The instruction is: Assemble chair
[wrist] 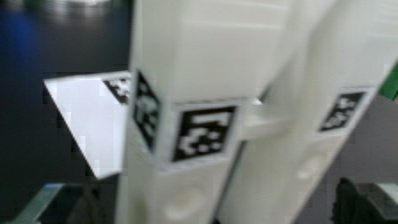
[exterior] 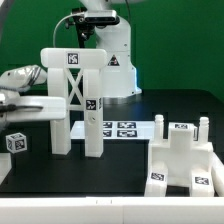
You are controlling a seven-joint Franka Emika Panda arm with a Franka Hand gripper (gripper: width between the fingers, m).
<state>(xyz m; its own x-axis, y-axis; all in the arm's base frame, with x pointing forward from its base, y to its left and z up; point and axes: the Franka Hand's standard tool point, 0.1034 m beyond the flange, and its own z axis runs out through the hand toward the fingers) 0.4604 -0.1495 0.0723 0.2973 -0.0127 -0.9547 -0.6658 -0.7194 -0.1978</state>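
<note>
Wrist view: the gripper (wrist: 210, 200) has its jaws spread, the fingertips (wrist: 57, 203) dark, blurred and cropped, flanking the tagged uprights (wrist: 196, 60) of the chair frame (exterior: 94, 130) without clear contact, and that frame stands upright toward the table (exterior: 110, 170) edge on the exterior view's left.

The black table (exterior: 110, 192) bears a tall white chair frame (exterior: 82, 95) standing upright, with the flat marker board (exterior: 120, 128) behind it. A small tagged block (exterior: 16, 143) lies at the exterior view's left and a stepped white part (exterior: 185, 165) at its right.
</note>
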